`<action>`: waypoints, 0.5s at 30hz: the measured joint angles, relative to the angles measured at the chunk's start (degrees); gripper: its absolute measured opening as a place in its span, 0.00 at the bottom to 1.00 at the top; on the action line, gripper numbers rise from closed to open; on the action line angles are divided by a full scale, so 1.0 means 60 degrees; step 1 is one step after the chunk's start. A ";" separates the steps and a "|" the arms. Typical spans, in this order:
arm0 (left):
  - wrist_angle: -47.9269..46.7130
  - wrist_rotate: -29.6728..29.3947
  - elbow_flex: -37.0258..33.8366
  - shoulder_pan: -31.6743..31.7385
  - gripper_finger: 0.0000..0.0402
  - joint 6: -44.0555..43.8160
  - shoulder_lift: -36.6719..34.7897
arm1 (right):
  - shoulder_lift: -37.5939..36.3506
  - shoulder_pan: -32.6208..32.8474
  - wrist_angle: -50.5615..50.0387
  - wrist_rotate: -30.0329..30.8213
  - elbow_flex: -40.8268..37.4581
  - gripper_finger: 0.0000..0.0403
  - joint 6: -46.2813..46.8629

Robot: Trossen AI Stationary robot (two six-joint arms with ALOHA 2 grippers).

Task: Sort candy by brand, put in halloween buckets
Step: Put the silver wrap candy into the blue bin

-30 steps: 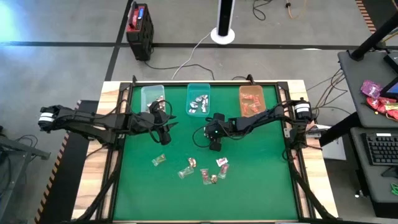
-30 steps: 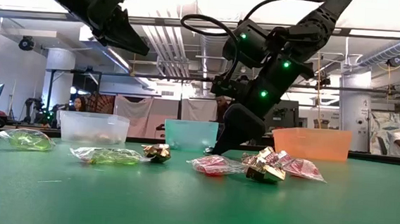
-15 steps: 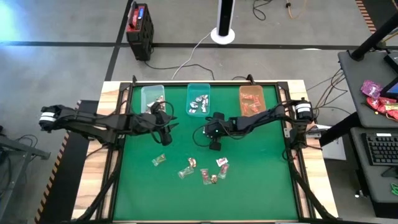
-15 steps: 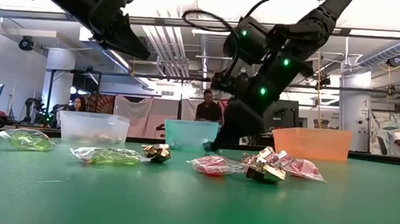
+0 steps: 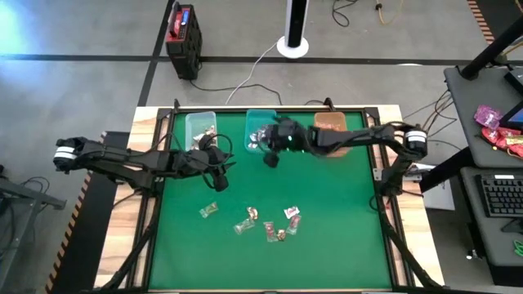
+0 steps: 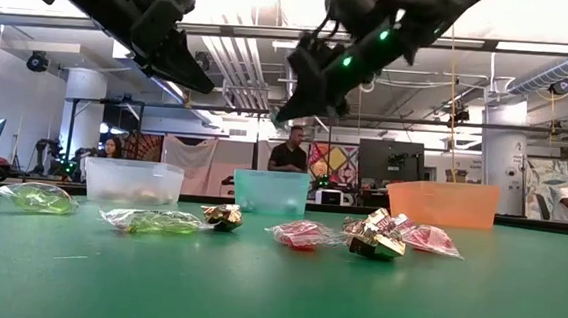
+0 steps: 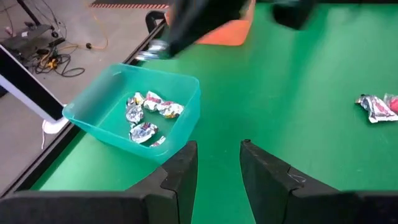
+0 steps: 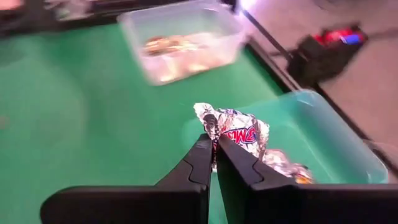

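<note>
- Right gripper (image 8: 212, 144) is pinched shut on a silvery-white sweet (image 8: 239, 132), holding a crimped edge of its wrapper. The candy stands up past the fingertips, over the near rim of the teal bin (image 8: 348, 149).
- In the high view the right gripper (image 5: 269, 158) sits at the front edge of the teal bin (image 5: 261, 119).
- Handling, as a judgement: the sweet is very light, and its foil is thin, crinkly and likely slick. A pinch on a wrapper edge can hold it but may slip or twist, and a grip across the body would be surer. It is not fragile; squeezing only creases the wrapper.
- The teal bin already holds several silvery-white sweets (image 7: 144, 116), so this one matches.
- Left gripper (image 5: 216, 166) hangs in front of the clear-green bin (image 5: 199, 124), left of the teal bin. Its jaws are partly open and hold nothing.
- The remaining loose candy (image 5: 270, 226) lies on the green mat (image 5: 327, 237), well in front of the teal bin. The orange bin (image 5: 330, 122) stands just right of the teal bin.
- Against a second ago: the right gripper was low on the mat, in front of the teal bin, with jaws apart. It has since closed, lifted, and swung back to the teal bin's front edge. The left arm has barely moved, and the loose pile looks unchanged.
</note>
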 joint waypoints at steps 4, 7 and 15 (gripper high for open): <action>-0.0102 -0.0018 0.0000 -0.0029 0.26 -0.0378 -0.0007 | 0.0556 -0.0737 -0.0291 -0.0744 0.0478 0.03 0.0553; -0.0242 -0.0064 0.0000 -0.0029 0.26 -0.0614 -0.0010 | 0.0939 -0.1007 -0.0807 -0.1330 0.1007 0.06 0.0872; -0.0285 -0.0206 0.0000 -0.0029 0.26 -0.0768 -0.0015 | 0.1657 -0.1054 -0.2154 -0.1311 0.2324 0.26 0.0872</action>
